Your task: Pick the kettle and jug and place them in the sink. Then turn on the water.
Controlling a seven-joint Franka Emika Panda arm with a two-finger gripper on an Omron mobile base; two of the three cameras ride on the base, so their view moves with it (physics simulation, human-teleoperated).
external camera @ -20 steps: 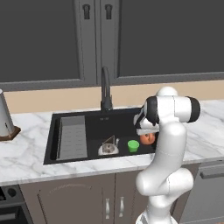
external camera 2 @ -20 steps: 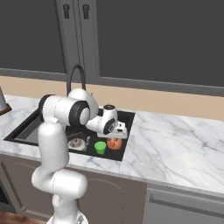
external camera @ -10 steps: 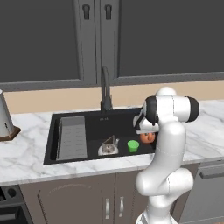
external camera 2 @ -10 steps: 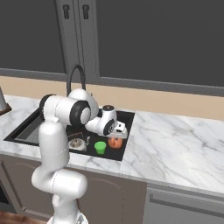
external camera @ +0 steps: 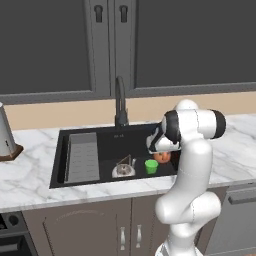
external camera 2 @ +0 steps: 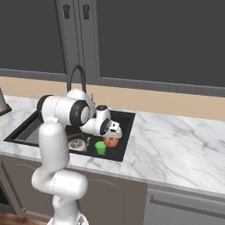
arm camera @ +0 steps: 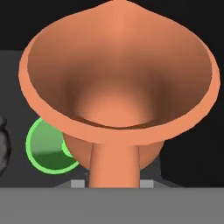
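Observation:
The terracotta jug hangs upright in the right part of the black sink. My gripper is over it, shut on its side handle. In the hand view the jug's flared rim is seen from above and its handle shows between my fingertips. The silver kettle stands on the sink floor left of the jug. No stream falls from the dark faucet.
A small green cup stands in the sink between kettle and jug. A grey ribbed tray lies in the sink's left part. A tall whitish appliance stands on the counter far left.

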